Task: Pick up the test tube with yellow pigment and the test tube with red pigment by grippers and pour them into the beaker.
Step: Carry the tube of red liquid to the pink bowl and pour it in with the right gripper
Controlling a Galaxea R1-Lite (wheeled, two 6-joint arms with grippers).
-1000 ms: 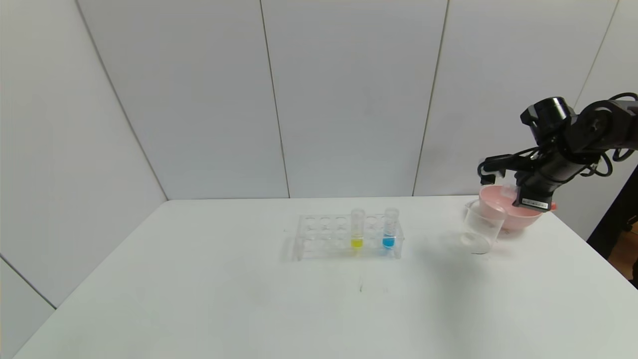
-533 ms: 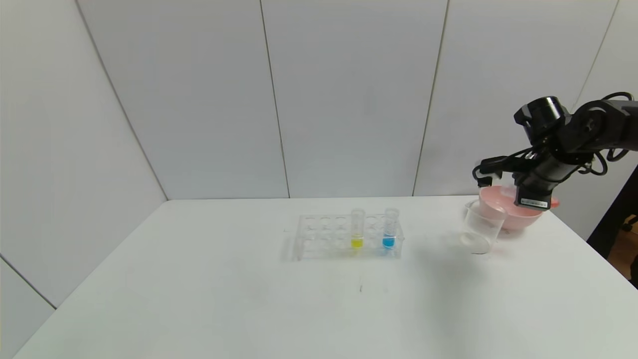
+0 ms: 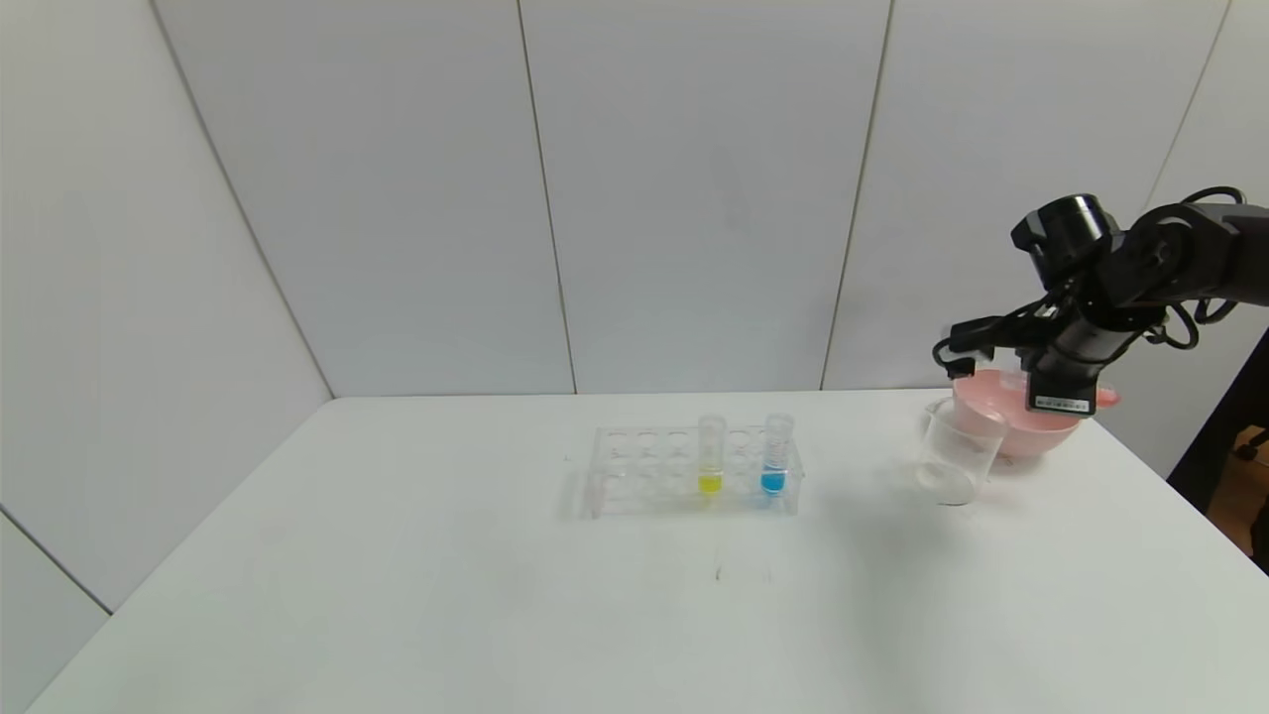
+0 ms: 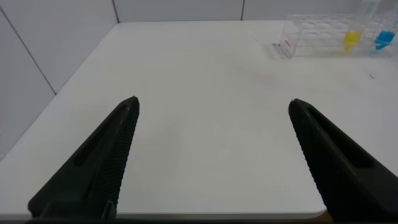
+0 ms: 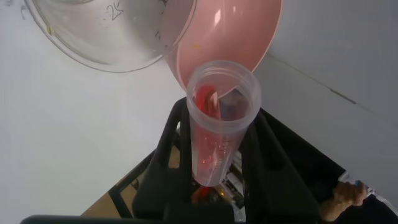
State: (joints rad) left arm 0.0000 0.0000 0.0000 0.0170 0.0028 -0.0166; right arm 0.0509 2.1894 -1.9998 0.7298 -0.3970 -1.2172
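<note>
My right gripper (image 3: 977,343) is shut on the test tube with red pigment (image 5: 220,127), held above the pink bowl (image 3: 1036,424) just behind the beaker (image 3: 956,452). In the right wrist view the tube's open mouth faces the beaker (image 5: 102,31) and the bowl (image 5: 231,37), with red liquid inside it. The test tube with yellow pigment (image 3: 710,460) stands in the clear rack (image 3: 644,474). My left gripper (image 4: 212,107) is open and empty over the table's near left part, far from the rack (image 4: 314,34).
A tube with blue liquid (image 3: 774,458) stands in the rack right of the yellow one. The white table (image 3: 476,595) ends close to the bowl on the right. Grey wall panels stand behind.
My right arm has shifted a little to the left and up with the red tube in it. The rack, beaker and bowl have not moved.
</note>
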